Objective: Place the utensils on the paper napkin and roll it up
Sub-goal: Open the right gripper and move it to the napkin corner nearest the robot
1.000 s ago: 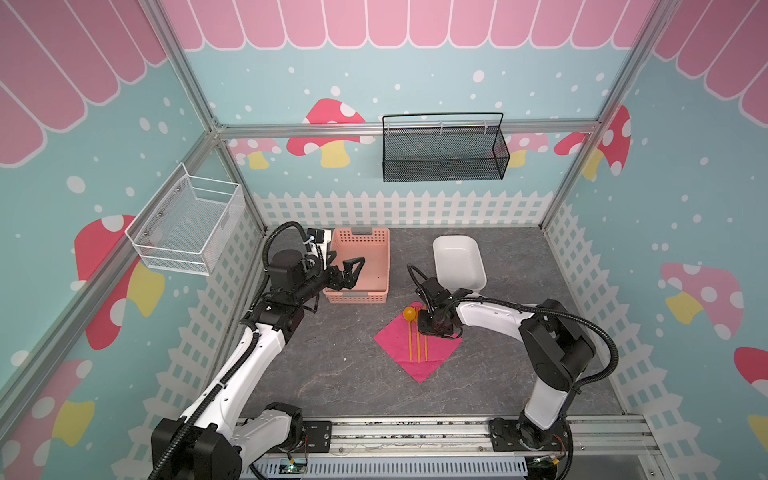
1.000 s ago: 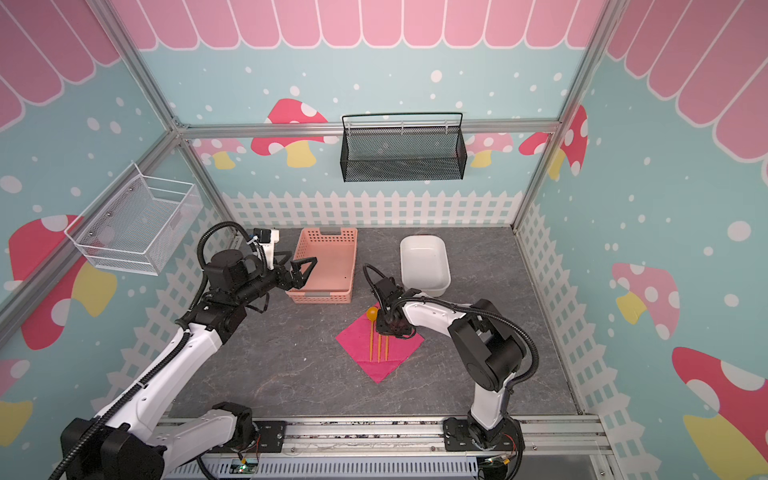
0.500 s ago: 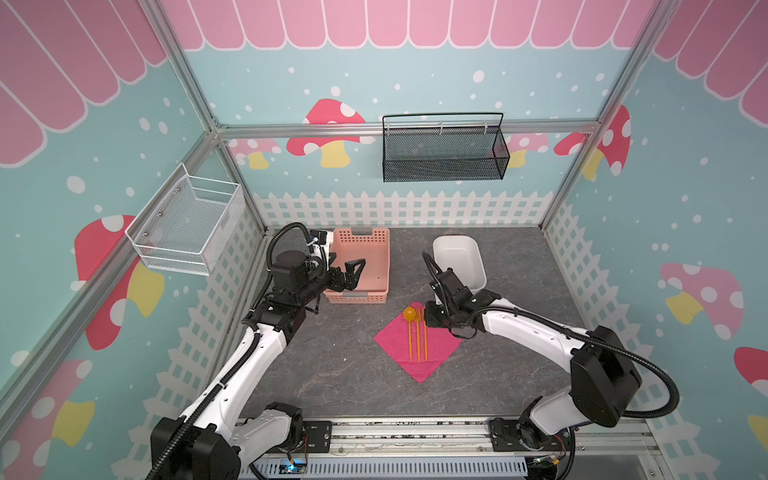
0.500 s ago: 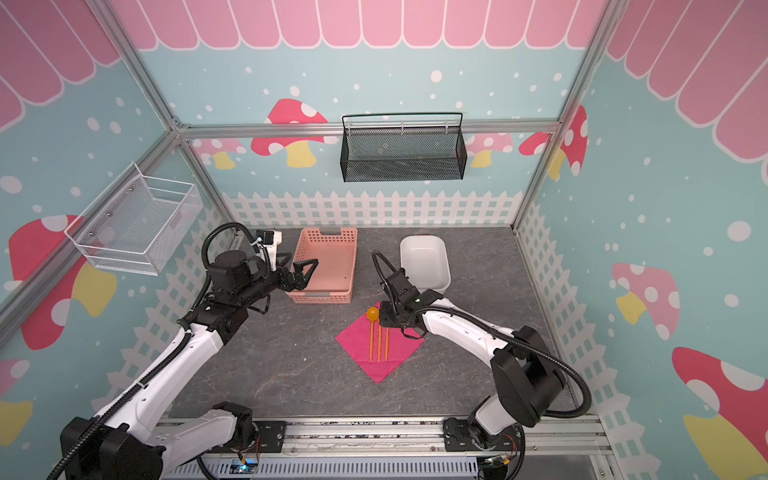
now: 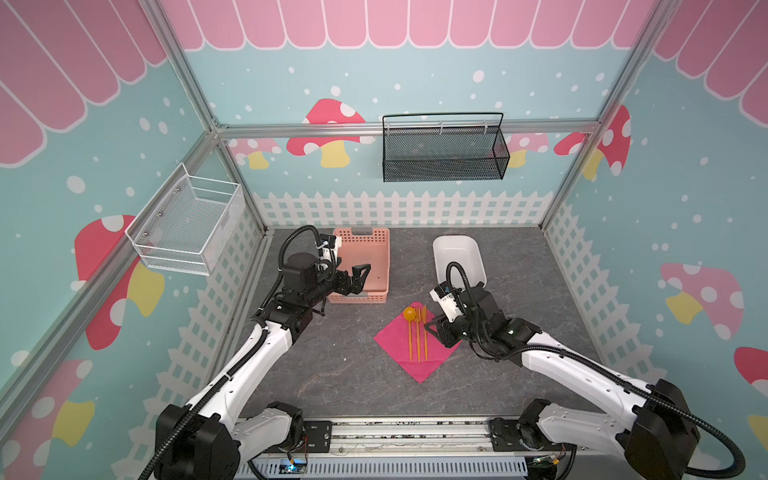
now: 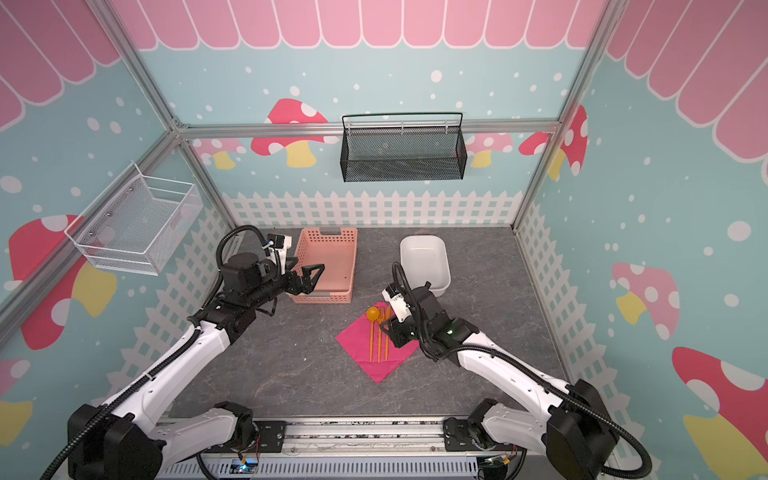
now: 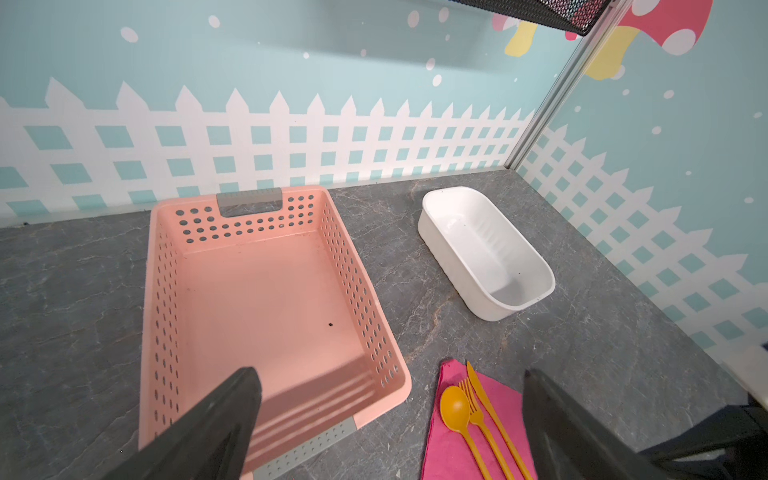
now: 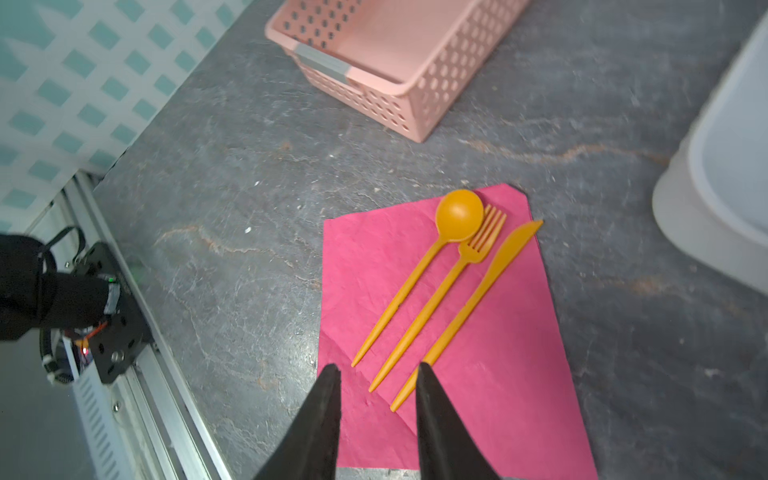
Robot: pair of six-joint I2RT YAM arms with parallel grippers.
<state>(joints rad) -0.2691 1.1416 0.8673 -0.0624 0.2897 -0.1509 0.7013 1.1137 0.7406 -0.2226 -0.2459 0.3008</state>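
Backed off from the utensils (image 8: 449, 286), which lie side by side on the paper napkin (image 8: 498, 374), the right jaws now stand slightly parted and empty, the left jaws spread wide above the basket (image 5: 376, 253), and the limp, light paper looks best pinched at a free corner.

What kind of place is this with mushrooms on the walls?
Probably a robot practice booth, decorated like a storybook garden. The walls are printed with mushrooms and a white picket fence, and the left arm and right arm are mounted on a metal rail by a gray table.
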